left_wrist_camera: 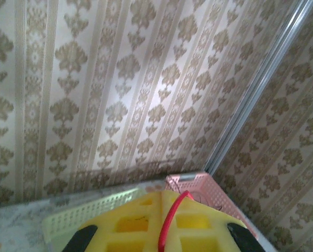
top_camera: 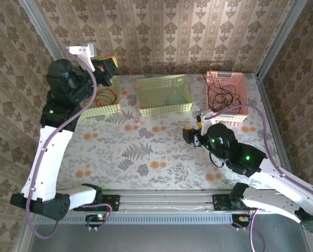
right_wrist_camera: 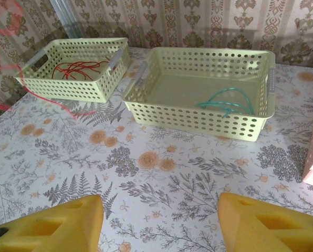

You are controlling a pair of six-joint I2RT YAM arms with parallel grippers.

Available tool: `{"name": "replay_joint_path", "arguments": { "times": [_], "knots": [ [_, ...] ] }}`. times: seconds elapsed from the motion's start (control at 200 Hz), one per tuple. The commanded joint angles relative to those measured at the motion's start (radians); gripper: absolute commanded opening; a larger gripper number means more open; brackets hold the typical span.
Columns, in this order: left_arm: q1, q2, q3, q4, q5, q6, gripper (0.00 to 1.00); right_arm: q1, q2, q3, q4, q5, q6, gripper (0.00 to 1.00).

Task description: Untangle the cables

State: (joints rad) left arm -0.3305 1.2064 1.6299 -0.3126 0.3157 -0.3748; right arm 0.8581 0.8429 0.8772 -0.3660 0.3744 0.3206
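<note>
Cables: we find the red cable (right_wrist_camera: 77, 68) in the left basket (right_wrist_camera: 67, 90), the teal cable (right_wrist_camera: 227, 100) in the middle basket (right_wrist_camera: 188, 119) and the black cable (top_camera: 222, 92) in the pink basket (top_camera: 241, 111).
Left gripper (top_camera: 108, 65): raised above the left basket, pinched closed on the red cable.
Right gripper (right_wrist_camera: 159, 210): we see it spread apart and empty, high over the table (right_wrist_camera: 162, 173), well short of the baskets.

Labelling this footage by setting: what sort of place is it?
Probably a staged robot test cell, not a home: wallpaper panels held in a metal frame, two arms bolted to a rail, perforated baskets on a floral tablecloth.
</note>
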Motion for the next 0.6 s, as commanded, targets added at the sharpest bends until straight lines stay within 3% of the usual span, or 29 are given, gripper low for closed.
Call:
{"name": "replay_joint_path", "arguments": {
  "times": [0.0,0.35,0.595],
  "knots": [
    [0.026,0.023,0.071,0.017,0.029,-0.013,0.00,-0.011,0.007,-0.008,0.031,-0.028,0.009,0.61],
    [0.167,0.209,0.251,0.059,-0.022,0.014,0.00,-0.044,0.022,-0.043,0.057,-0.070,0.029,0.62],
    [0.271,0.281,0.182,0.258,-0.093,-0.040,0.00,-0.087,0.037,-0.104,0.113,-0.116,0.056,0.63]
  ]
}}
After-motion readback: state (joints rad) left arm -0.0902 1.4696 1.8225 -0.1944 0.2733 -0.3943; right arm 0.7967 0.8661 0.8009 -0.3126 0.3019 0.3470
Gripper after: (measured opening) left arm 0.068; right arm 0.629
